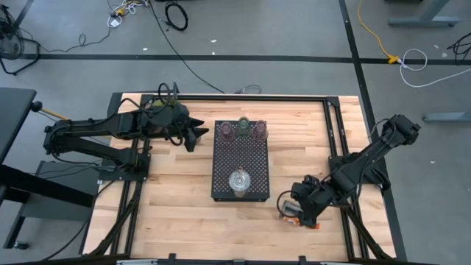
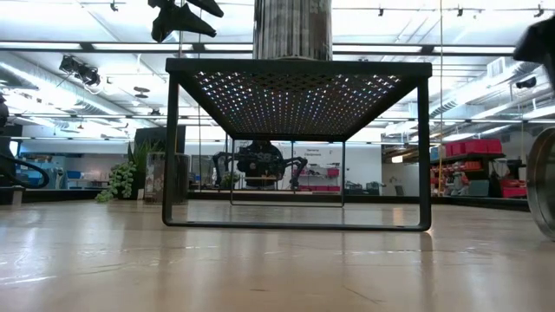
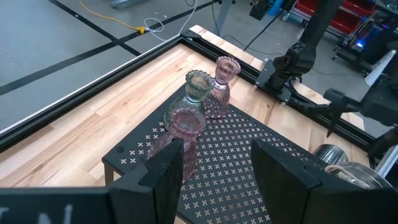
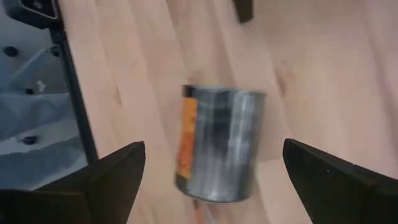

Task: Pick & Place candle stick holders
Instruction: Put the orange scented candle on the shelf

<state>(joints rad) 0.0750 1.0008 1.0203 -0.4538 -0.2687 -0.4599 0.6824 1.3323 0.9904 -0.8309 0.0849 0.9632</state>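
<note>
On the black perforated tray (image 1: 221, 173), two pinkish holders (image 1: 226, 131) (image 1: 259, 130) and a pale green one (image 1: 243, 125) stand along the far edge. A silvery glass holder (image 1: 239, 181) stands near its near edge. Another silvery holder (image 4: 221, 143), with an orange label, lies on its side on the table right of the tray. My right gripper (image 4: 213, 146) hangs open above it, one finger on either side, touching nothing. My left gripper (image 1: 197, 133) is open in the air beside the tray's far left corner, short of the nearest pinkish holder (image 3: 186, 127).
The tray stands on thin legs above the wooden tabletop (image 2: 260, 260). A black frame rail (image 1: 335, 140) runs along the table's right side, close to my right arm. Bare wood lies along the near edge.
</note>
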